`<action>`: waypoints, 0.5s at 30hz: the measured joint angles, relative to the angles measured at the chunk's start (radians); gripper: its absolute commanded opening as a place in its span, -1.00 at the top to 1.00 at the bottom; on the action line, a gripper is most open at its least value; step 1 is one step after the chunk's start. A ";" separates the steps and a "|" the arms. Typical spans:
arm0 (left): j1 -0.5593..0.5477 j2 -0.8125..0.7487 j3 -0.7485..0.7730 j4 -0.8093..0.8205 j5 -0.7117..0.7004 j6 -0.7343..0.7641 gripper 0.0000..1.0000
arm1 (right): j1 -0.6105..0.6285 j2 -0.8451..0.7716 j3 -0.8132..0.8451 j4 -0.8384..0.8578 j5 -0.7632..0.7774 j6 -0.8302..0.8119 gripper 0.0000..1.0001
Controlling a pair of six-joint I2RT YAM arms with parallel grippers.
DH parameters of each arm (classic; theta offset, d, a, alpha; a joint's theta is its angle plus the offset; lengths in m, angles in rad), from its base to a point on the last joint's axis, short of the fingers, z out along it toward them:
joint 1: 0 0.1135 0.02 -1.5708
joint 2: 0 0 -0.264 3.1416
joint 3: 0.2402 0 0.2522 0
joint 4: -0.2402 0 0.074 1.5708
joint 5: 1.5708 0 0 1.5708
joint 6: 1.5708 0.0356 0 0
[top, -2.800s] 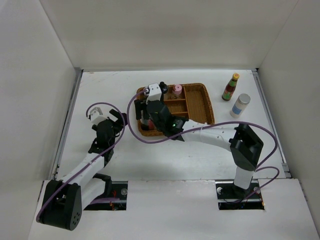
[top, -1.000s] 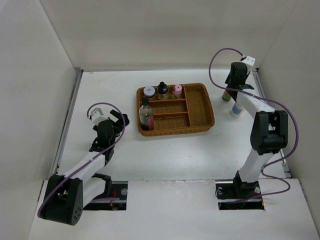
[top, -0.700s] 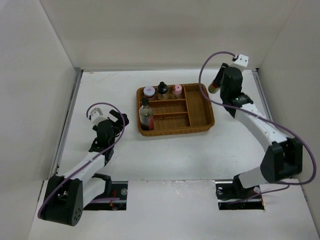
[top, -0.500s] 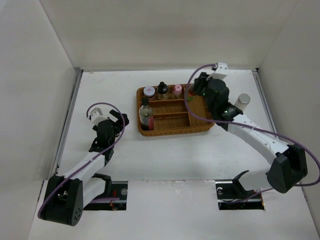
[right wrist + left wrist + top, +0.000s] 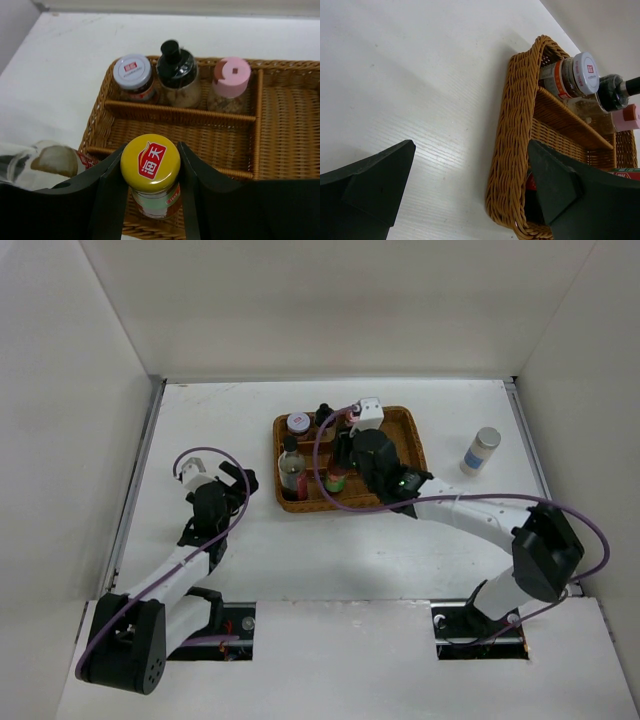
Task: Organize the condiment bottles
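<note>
The left gripper (image 5: 235,478) hangs with its fingers spread wide, between the table's left edge and the wicker tray (image 5: 415,455). In the tray, the tall clear bottle (image 5: 291,465) stands at the near-left end. The white-lidded jar (image 5: 132,71), the black-capped bottle (image 5: 175,65) and the pink-capped jar (image 5: 231,75) line the far side. The right gripper (image 5: 151,150) clamps the yellow-capped sauce bottle (image 5: 150,167), upright over the tray's near row. The white-blue cylinder (image 5: 481,450) stands alone near the right edge.

My right tool (image 5: 151,148): black. Yellow-capped bottle (image 5: 150,165): cap bears red emblem with white characters. Woven wicker tray (image 5: 280,115): golden brown. White-lidded jar (image 5: 132,71): red square mark on lid. Black-capped bottle (image 5: 176,62); pink-capped jar (image 5: 231,70). Desk (image 5: 65,65): plain white.
</note>
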 measured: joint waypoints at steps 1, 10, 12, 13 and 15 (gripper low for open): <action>0.000 -0.001 -0.002 0.000 0.000 0.000 -1.00 | 0.008 0.014 0.000 0.000 0.000 0.000 0.39; 0.005 0.000 -0.001 0.006 0.006 -0.004 -1.00 | 0.065 0.120 0.000 0.022 0.026 -0.006 0.28; 0.005 0.000 -0.001 0.006 0.007 -0.004 -1.00 | 0.079 0.121 0.000 0.031 0.043 -0.016 0.20; 0.005 0.000 -0.002 0.006 0.007 -0.005 -1.00 | 0.086 0.122 0.000 0.034 0.051 -0.019 0.14; 0.006 0.000 -0.002 0.006 0.007 -0.007 -1.00 | 0.099 0.124 0.000 0.039 0.063 -0.024 0.05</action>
